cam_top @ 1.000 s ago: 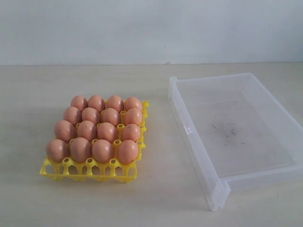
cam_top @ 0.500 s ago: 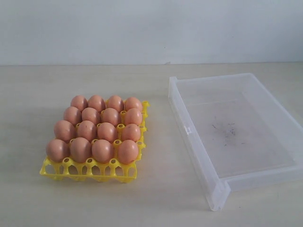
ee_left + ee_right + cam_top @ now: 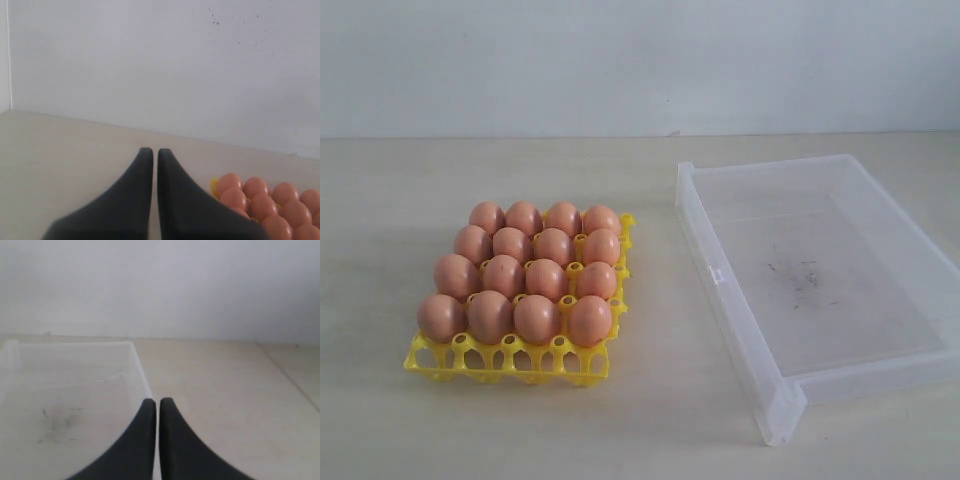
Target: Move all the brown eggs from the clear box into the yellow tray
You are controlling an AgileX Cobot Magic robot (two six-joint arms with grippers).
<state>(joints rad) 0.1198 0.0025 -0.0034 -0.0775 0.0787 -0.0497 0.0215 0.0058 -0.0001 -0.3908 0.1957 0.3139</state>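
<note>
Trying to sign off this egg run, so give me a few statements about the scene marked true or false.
1. The shallow clear plastic box holds no eggs. True.
2. Sixteen orange-brown eggs sit in the bright yellow plastic egg tray, four rows of four. True.
3. The yellow tray stands inside the clear box. False: it stands on the table, apart from the box.
4. The left gripper holds an egg. False: it is shut on nothing.
5. The right gripper is wide open. False: it is shut and empty.
</note>
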